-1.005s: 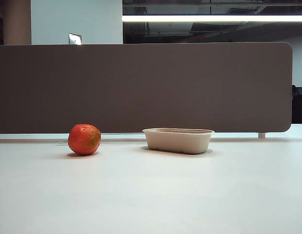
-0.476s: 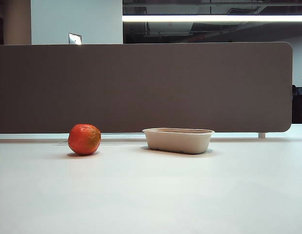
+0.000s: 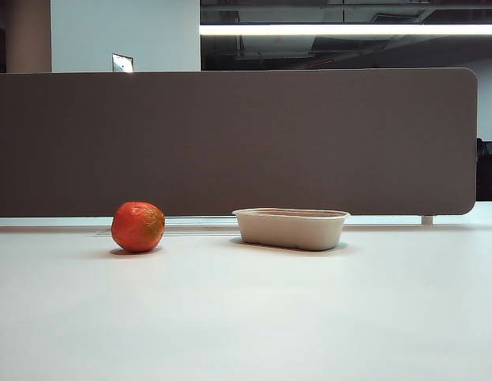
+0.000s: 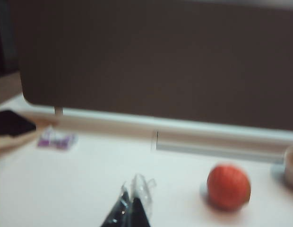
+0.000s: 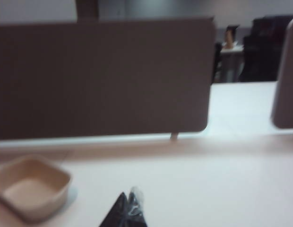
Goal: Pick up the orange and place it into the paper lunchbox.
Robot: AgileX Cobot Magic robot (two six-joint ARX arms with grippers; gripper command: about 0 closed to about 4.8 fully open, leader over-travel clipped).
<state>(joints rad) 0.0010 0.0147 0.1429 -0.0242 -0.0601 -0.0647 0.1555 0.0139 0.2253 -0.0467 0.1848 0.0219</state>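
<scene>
We find the orange (image 3: 138,227) resting on the table (image 3: 246,317), apart from the paper lunchbox (image 3: 290,228), which lies empty with its long axis running across the exterior view. From our left gripper (image 4: 131,201), whose fingers are pressed together and hold nothing, the orange (image 4: 228,186) sits ahead and off to the lunchbox side, well clear of the tips. Our right gripper (image 5: 130,204), fingertips likewise together and empty, faces only the lunchbox (image 5: 30,187), no fruit in its sight. We judge the left arm nearer the orange; its fingers must part before reaching.
</scene>
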